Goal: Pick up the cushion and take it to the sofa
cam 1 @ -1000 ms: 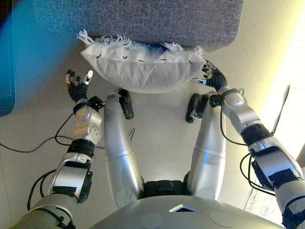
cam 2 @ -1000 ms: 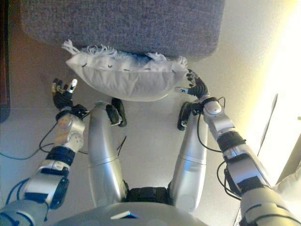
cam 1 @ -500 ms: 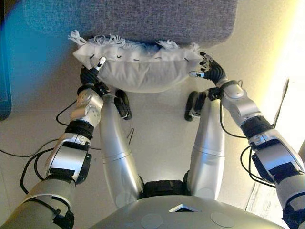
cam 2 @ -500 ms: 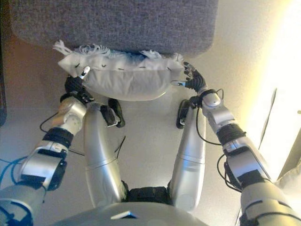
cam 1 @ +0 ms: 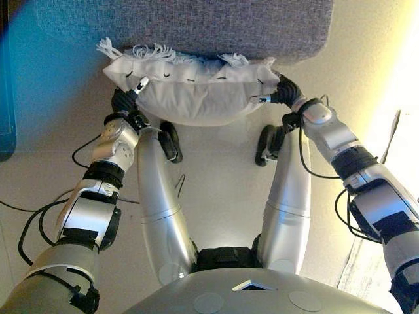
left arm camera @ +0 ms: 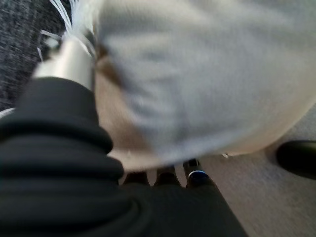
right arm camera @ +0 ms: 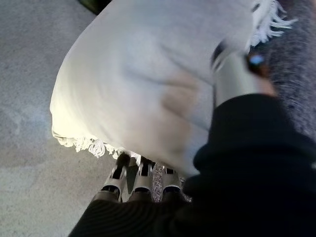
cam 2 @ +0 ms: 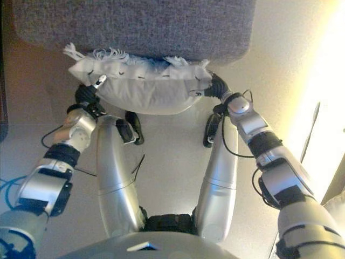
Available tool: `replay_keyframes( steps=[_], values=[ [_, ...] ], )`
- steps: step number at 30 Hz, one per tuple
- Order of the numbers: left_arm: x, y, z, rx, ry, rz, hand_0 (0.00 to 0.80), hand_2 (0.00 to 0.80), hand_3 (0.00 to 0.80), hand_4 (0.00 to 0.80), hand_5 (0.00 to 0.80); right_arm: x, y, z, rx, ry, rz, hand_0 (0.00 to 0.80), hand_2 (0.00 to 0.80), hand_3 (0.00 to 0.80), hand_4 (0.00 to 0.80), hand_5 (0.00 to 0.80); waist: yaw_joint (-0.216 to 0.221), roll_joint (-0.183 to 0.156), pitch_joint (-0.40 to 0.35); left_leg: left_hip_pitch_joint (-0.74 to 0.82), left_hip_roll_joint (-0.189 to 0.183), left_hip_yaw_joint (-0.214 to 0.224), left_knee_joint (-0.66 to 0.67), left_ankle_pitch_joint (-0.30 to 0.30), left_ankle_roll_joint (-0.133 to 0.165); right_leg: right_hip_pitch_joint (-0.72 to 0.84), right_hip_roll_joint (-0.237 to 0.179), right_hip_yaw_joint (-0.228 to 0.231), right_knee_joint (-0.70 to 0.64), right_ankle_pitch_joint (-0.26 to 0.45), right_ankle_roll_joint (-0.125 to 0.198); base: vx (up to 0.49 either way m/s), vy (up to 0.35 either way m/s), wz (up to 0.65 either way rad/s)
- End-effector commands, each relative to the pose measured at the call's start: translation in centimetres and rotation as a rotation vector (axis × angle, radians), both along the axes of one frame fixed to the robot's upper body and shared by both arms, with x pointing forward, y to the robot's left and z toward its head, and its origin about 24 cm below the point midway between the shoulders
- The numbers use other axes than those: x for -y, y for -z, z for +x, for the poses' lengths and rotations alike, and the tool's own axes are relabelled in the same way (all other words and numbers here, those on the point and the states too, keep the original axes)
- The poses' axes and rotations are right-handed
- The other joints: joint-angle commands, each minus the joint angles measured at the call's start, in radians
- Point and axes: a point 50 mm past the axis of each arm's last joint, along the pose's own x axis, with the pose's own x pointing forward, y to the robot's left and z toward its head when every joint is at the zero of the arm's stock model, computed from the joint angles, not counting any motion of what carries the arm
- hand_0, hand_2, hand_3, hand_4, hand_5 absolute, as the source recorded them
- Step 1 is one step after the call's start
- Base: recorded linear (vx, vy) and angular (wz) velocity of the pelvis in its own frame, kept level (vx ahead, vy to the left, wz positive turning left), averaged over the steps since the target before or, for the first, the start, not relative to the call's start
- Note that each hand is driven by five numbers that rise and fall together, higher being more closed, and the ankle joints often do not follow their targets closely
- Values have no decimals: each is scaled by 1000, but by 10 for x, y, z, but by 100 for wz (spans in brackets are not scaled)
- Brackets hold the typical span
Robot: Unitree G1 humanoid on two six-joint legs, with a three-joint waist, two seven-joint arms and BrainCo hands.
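A white cushion (cam 1: 196, 98) with a fringed edge lies on the floor against the front of the grey sofa (cam 1: 196, 26). My left hand (cam 1: 124, 103) is at its left end. The thumb lies on the cushion's top face (left arm camera: 197, 74) and the fingers (left arm camera: 165, 175) reach under it. My right hand (cam 1: 286, 91) is at the right end. Its thumb presses on the cushion (right arm camera: 148, 74) and its fingers (right arm camera: 140, 175) are below the fringe. Both hands are starting to close on the cushion.
A dark teal object (cam 1: 6, 98) stands at the far left edge. A thin dark rod (cam 1: 391, 134) and some paper (cam 1: 360, 275) are on the pale floor at the right. Something white (cam 2: 334, 208) shows at the lower right.
My left hand has moved in from beside the cushion and is starting to close on its left end. My right hand has pushed further onto the right end. The cushion has barely shifted.
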Motion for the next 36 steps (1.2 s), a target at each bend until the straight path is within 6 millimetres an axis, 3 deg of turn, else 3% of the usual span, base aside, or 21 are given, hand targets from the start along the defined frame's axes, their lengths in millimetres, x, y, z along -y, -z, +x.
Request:
replay_keyframes(
  steps=[1, 12, 18, 22, 29, 34, 36],
  values=[
    [22, -22, 14, 85, 92, -24, 800, 800, 800, 800, 800, -21, -17, 6, 47, -62, -4, 800, 800, 800, 800, 800, -3, 36, 6, 16, 19, 56, 35, -82, 27, 11, -37, 31, -184, 178, 16, 0, 0, 0],
    [33, -27, 15, 137, 136, -23, 800, 800, 800, 800, 800, -24, -14, 5, 50, -24, 32, 800, 800, 800, 800, 800, 1, 40, 6, 28, 17, 60, 3, -63, 18, 27, -42, 29, -212, 193, 22, 7, 4, 2],
    [45, -39, 15, 222, 192, 22, 800, 800, 800, 800, 800, -26, -18, 3, 107, 0, 94, 800, 800, 800, 800, 800, 2, 32, 6, 100, 24, 70, -88, -43, 3, 103, -35, -1, -294, 210, 28, -18, -11, 5],
    [54, -46, 13, 297, 186, -4, 800, 800, 800, 800, 800, -28, -23, -3, 189, 6, 199, 800, 800, 800, 800, 800, -1, 25, 5, 200, 26, 88, -190, -20, -8, 207, -17, -27, -377, 226, 36, 0, 0, 0],
    [61, -40, -1, 378, 204, -39, 800, 800, 800, 800, 800, -32, -10, -26, 257, 6, 340, 800, 800, 800, 800, 800, 4, 13, -44, 407, 24, 117, -418, 56, -15, 426, -14, -78, -571, 262, 41, 58, -20, 0],
    [56, -20, -18, 348, 217, -85, 800, 800, 800, 800, 800, -21, 13, -47, 212, 43, 408, 800, 800, 800, 800, 800, 18, -9, -104, 602, -13, 130, -602, 105, 3, 629, -27, -124, -760, 302, 52, 177, -47, 9],
    [54, -11, -29, 333, 224, -112, 800, 800, 800, 800, 800, -14, 22, -58, 186, 49, 474, 800, 800, 800, 800, 800, 27, -25, -143, 691, -41, 136, -714, 158, 18, 726, -37, -158, -879, 349, 54, 226, -30, 11]
  ],
)
